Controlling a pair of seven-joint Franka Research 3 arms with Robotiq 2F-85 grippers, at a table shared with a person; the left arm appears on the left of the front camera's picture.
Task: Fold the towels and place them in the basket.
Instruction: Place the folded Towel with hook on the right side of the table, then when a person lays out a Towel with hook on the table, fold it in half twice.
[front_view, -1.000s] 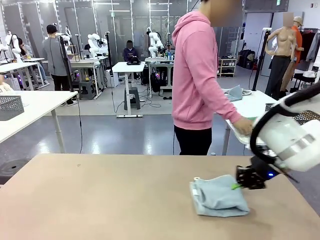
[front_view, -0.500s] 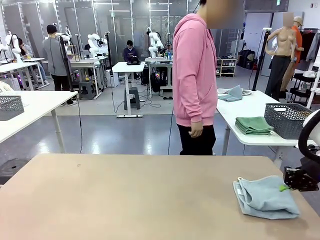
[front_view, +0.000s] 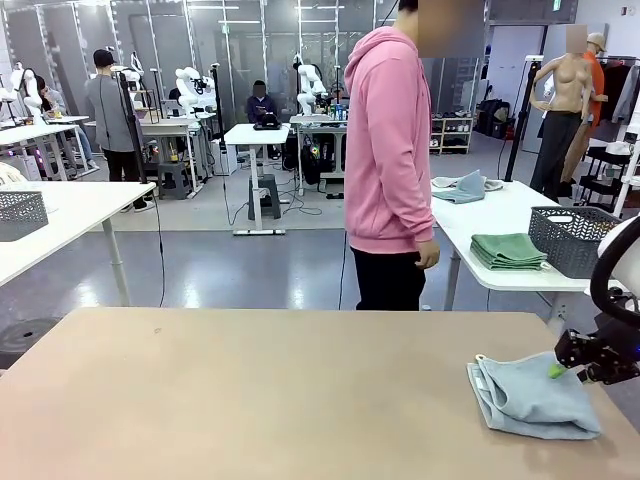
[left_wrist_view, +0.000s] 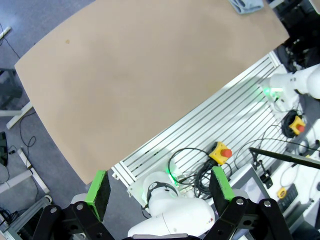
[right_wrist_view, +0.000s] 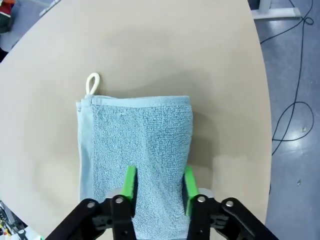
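**Desk:** What does the frame catch?

**Photographer:** The right end effector is letting go of a folded towel at the right-hand end of the bench. A second earlier its jaws pinch the cloth's edge nearer the bench's middle. Since then the towel has been dragged sideways with it. Now the jaws stand part-way open and appear to grip nothing.

**Desk:** And from the wrist?

**Photographer:** The green pads sit over the towel's near end, one to each side of a strip of cloth. The towel stretches flat ahead of the end effector, with its white loop at the far corner.

**Desk:** The other arm?

**Photographer:** The left end effector hangs high, jaws at full width and empty. The towel is a small patch far ahead of it.

**Desk:** What does it mean for the job?

**Photographer:** The fold looks finished, and the drag has brought the cloth to the basket's side of the bench. The basket stands above and beyond the right end effector on a neighbouring table, beside green towels and well apart from the cloth. So the placing is not yet done. The release suggests a fresh grip, or a handover to the person standing beyond.
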